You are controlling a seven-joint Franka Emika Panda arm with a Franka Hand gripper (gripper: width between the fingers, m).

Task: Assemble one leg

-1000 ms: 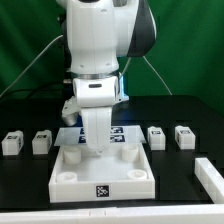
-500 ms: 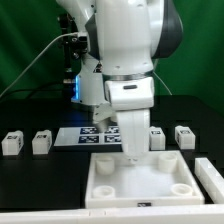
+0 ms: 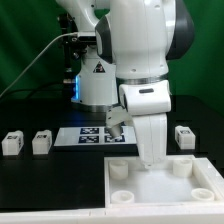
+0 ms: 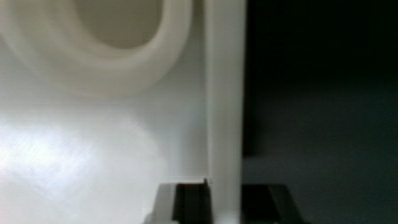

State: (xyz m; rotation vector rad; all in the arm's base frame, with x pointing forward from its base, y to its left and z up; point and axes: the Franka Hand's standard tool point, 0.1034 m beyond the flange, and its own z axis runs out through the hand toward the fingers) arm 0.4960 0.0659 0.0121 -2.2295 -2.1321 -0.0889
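Observation:
My gripper (image 3: 150, 160) is shut on the raised edge wall of the large white square panel (image 3: 158, 192), at its far side. The panel lies flat at the front of the exterior view's right, with round corner sockets (image 3: 119, 171). In the wrist view the panel's wall (image 4: 224, 110) runs between my two dark fingers (image 4: 185, 204), with a round socket (image 4: 107, 40) beside it. Three legs, small white blocks with tags, stand apart from the gripper: two at the left (image 3: 12, 143) (image 3: 42, 142) and one at the right (image 3: 184, 136).
The marker board (image 3: 92, 136) lies flat behind the panel, left of my arm. The table top (image 3: 50, 185) is black, with a green backdrop behind. My arm's bulk hides the table behind the panel's far edge.
The panel has slid to the exterior view's right and nearer the camera, with my gripper on its far edge. The leg that stood beside the right-hand one is now hidden behind my arm.

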